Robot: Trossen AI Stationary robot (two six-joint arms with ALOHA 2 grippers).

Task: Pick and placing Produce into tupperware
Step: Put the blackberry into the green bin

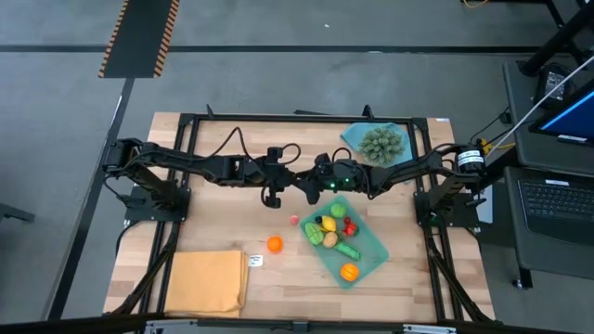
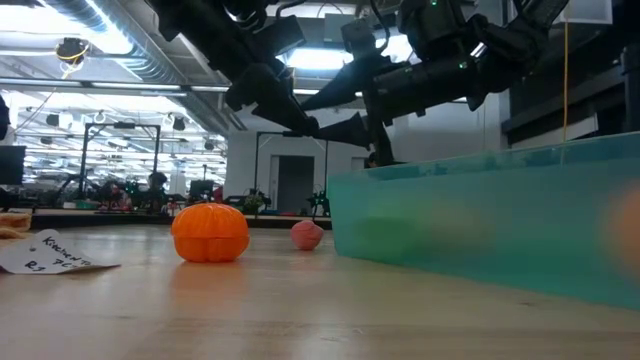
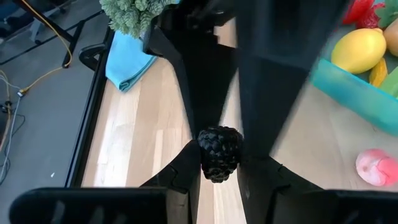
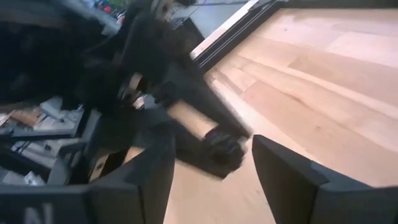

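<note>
Spiky green ball (image 1: 381,142) on blue cloth (image 1: 353,139), orange-yellow cloth (image 1: 206,282), paper note (image 1: 255,261)

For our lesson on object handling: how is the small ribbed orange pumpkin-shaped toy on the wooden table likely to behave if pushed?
The small ribbed orange pumpkin-shaped toy looks squat, sitting flat, so it probably slides more than rolls. Being tiny, it is likely light.

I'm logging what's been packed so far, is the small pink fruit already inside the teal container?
No. In the high view the pink fruit lies on the bare wood, apart from the teal container.
</note>
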